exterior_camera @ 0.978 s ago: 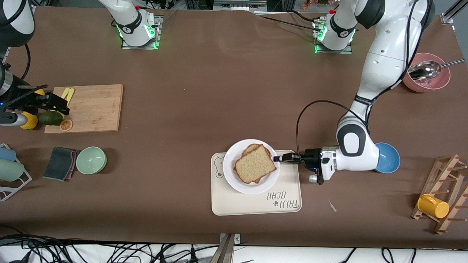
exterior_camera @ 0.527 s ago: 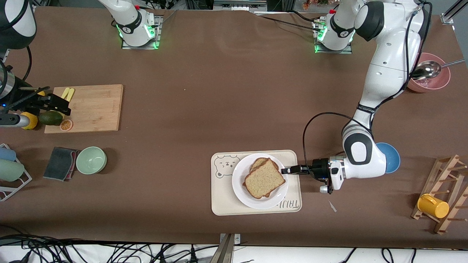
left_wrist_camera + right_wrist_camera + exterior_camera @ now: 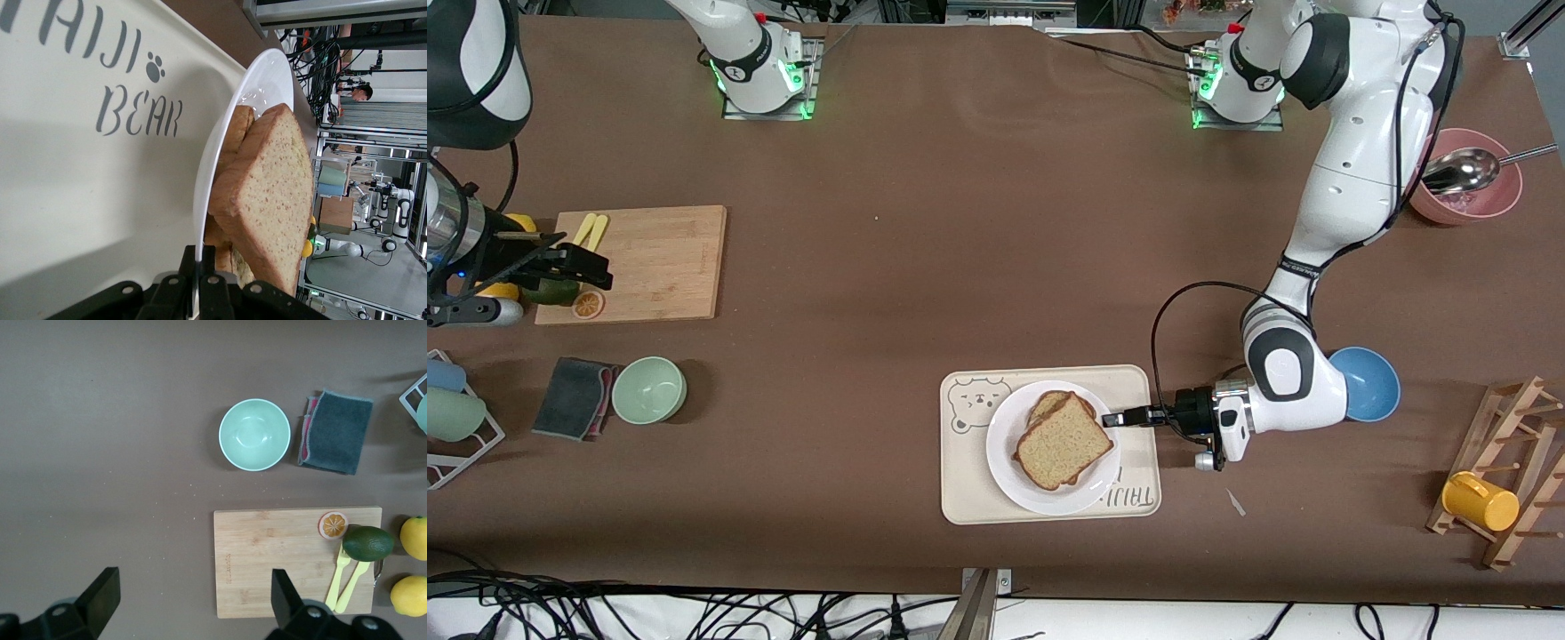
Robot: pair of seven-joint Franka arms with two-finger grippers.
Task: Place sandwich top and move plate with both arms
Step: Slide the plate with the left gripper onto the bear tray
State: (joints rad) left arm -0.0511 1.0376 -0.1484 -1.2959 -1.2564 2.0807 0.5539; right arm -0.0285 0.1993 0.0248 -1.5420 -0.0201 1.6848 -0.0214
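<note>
Two bread slices sat stacked on the plate (image 3: 1009,476), the sandwich top (image 3: 1064,451) uppermost and skewed off the slice beneath. Plate was held just above the cream bear tray (image 3: 969,498), near the front camera. Left gripper (image 3: 1110,419) was clenched on the plate's rim, at the edge toward the left arm's end of the table. Risk, as judged: a one-sided pinch could tip the plate and slide the top slice off. Farther off, the right gripper (image 3: 601,270) hung released over the cutting board (image 3: 663,262), waiting. Green bowl (image 3: 648,389) held nothing; pink bowl (image 3: 1498,200) carried a spoon (image 3: 1460,170).
</note>
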